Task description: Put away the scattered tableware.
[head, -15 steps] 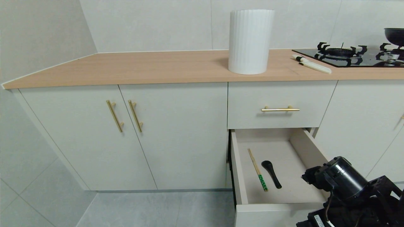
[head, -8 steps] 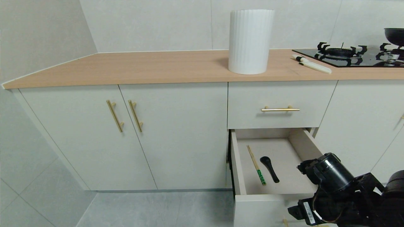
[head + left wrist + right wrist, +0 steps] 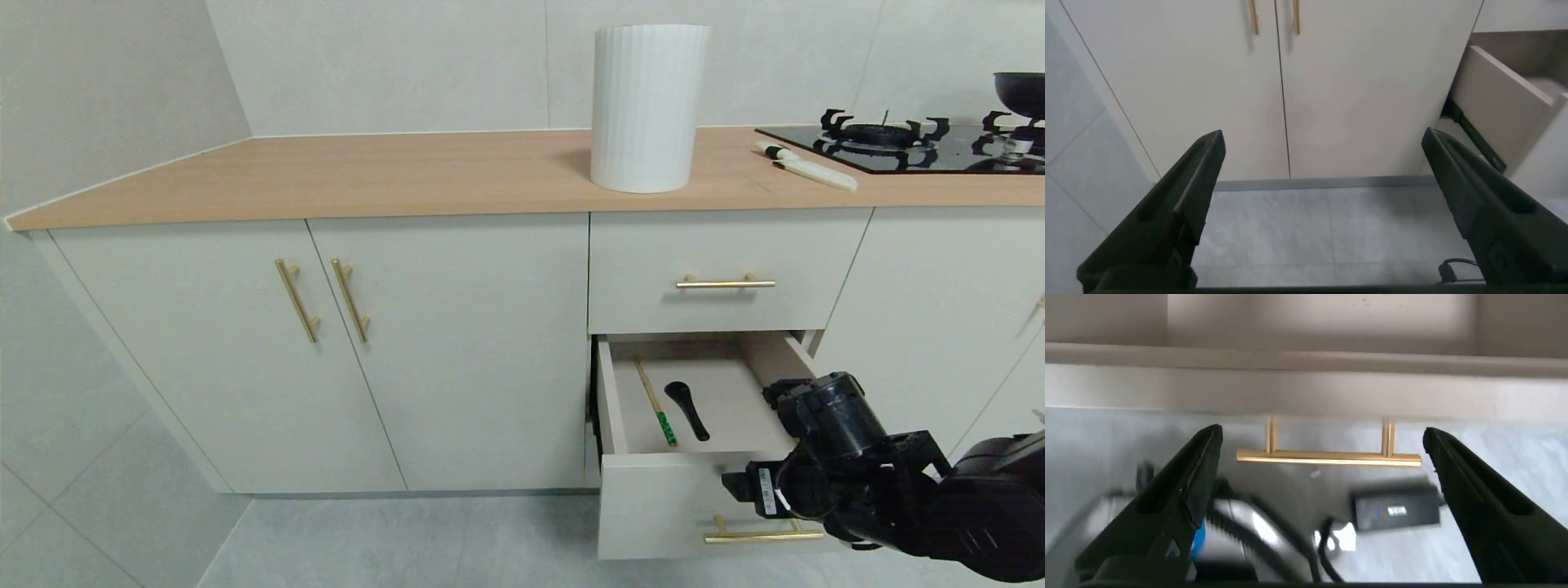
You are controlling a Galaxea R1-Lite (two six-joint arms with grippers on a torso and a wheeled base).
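Brass-coloured and slim, the handle (image 3: 1329,458) of the lower drawer (image 3: 653,506) lies straight ahead of the right gripper (image 3: 1321,445), whose fingers are spread wide and hold nothing; the bar sits between their lines but apart from them. The drawer stands partly pulled out. Inside it the chopsticks (image 3: 655,404) and the black spoon (image 3: 687,410) lie side by side on its floor, toward the left wall, close together but apparently not touching. The step in hand looks like shutting the drawer on what is stored. To do that well, the arm should press squarely on the front panel near the handle's middle, so the drawer runs straight on its slides rather than skewing. It should also push gently enough that the loose pieces do not slide to the back. No grip on the bar is needed; a flat push would do. The left gripper (image 3: 1323,143) hangs low before the cabinet doors (image 3: 1372,82), its fingers likewise wide apart and empty. On the countertop (image 3: 367,171) a pale utensil (image 3: 808,170) lies beside the hob (image 3: 922,157), so the tidying may not be finished.
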